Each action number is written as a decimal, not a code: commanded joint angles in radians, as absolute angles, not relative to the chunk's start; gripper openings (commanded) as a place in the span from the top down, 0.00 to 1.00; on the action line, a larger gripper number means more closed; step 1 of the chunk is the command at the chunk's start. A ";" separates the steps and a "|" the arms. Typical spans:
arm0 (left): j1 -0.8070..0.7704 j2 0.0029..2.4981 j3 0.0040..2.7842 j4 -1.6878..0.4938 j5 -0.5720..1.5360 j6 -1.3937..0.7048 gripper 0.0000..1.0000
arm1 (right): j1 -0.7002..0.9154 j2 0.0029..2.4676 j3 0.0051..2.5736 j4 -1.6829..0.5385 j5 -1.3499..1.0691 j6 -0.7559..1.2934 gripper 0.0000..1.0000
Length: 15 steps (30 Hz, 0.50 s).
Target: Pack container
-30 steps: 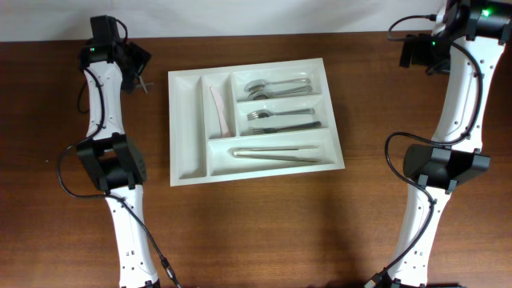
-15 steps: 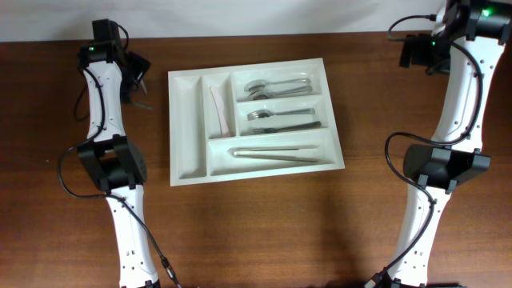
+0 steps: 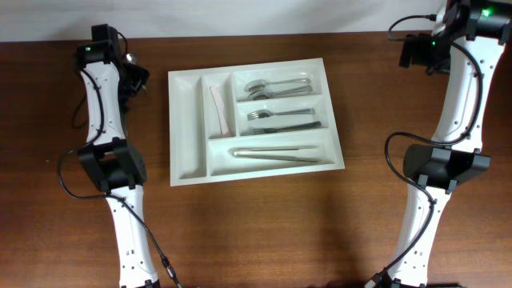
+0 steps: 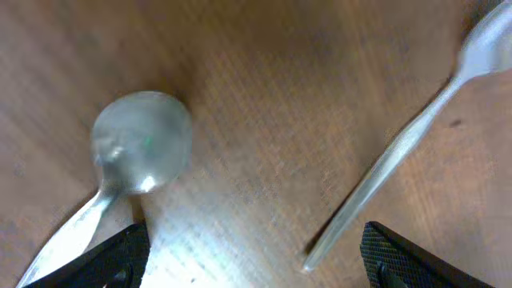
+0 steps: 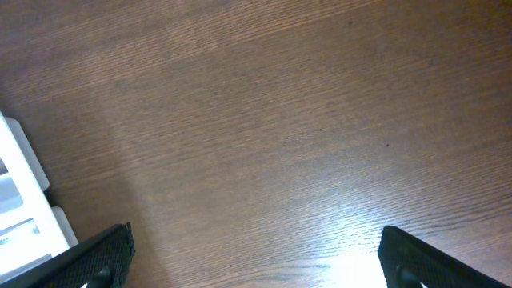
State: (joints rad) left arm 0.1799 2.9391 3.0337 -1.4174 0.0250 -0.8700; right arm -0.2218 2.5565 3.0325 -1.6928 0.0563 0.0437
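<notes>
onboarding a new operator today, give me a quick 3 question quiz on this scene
1. True or false: the leftmost narrow compartment of the container holds forks.
2. What lies on the table below the left gripper? A) two metal utensils, one a spoon B) a cup C) nothing
3. Fill in: the right gripper has its jaws ___, with nothing between them.
Key: 1 false, it looks empty; 2 A; 3 open.

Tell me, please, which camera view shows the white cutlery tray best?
The overhead view: the whole tray with its five compartments shows. The right wrist view catches only a corner; the left wrist view shows none.
</notes>
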 commanded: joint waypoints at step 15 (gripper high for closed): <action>0.142 2.918 3.140 -1.502 -0.068 -0.651 0.13 | -0.223 2.546 3.028 -1.699 0.064 0.033 0.01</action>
State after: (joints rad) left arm 0.1673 2.9784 3.1195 -1.4975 -0.0528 -0.7124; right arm -0.2218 2.5565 3.0325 -1.6928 0.0563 0.0437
